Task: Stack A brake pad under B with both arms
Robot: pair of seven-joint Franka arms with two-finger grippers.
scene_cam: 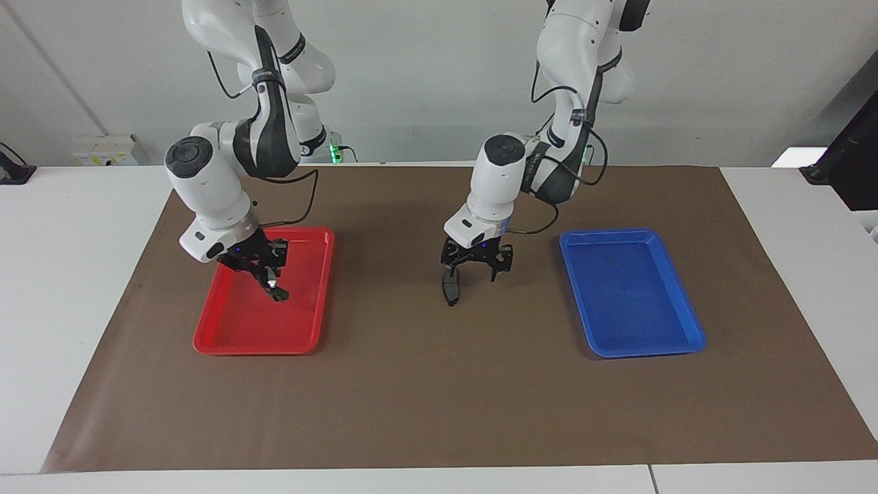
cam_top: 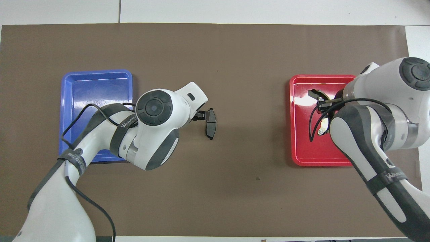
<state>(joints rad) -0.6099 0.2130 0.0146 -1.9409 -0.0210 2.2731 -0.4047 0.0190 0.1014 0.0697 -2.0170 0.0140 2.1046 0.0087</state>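
1. The left pincer (scene_cam: 473, 271) hangs over the brown mat (scene_cam: 439, 384), between the blue tray (scene_cam: 631, 343) and the red tray (scene_cam: 226, 339).
2. This pincer is open and empty. Its fingers stand wide apart.
3. No brake pad is in sight on the mat.
4. The right pincer (scene_cam: 269, 274) is low over the red tray, and it is closed on B (cam_top: 317, 97).
5. From above, B curves out of this pincer toward 11 o'clock, inside the tray.
6. The table (scene_cam: 75, 288) is white around the mat.
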